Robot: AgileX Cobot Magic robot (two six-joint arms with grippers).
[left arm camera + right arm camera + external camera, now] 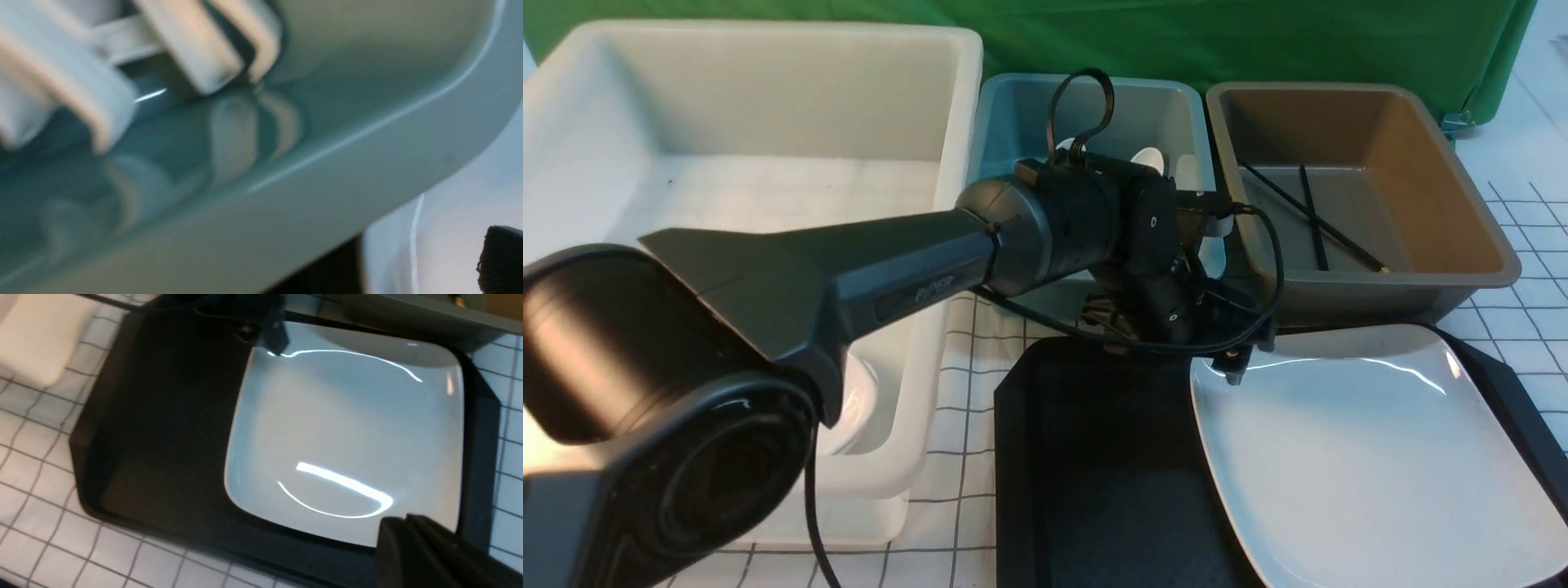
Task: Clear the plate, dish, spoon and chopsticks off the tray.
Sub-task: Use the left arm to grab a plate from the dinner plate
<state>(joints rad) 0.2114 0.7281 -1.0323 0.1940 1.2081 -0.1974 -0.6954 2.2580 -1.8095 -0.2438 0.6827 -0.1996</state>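
On tabletop, front view: plate [1364, 457] lies on right half of tray [1094, 474]; chopsticks [1312, 216] in brown tub [1470, 220]; left jaws at plate's far corner, wide open. Left wrist: white spoons [196, 53] in blue tub [327, 171]. Right wrist: right jaws clenched, empty, near plate's edge.

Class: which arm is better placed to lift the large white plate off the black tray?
Probably left: the left gripper hangs at the large white plate's far-left corner, the white tub on that side; the right gripper is shut.
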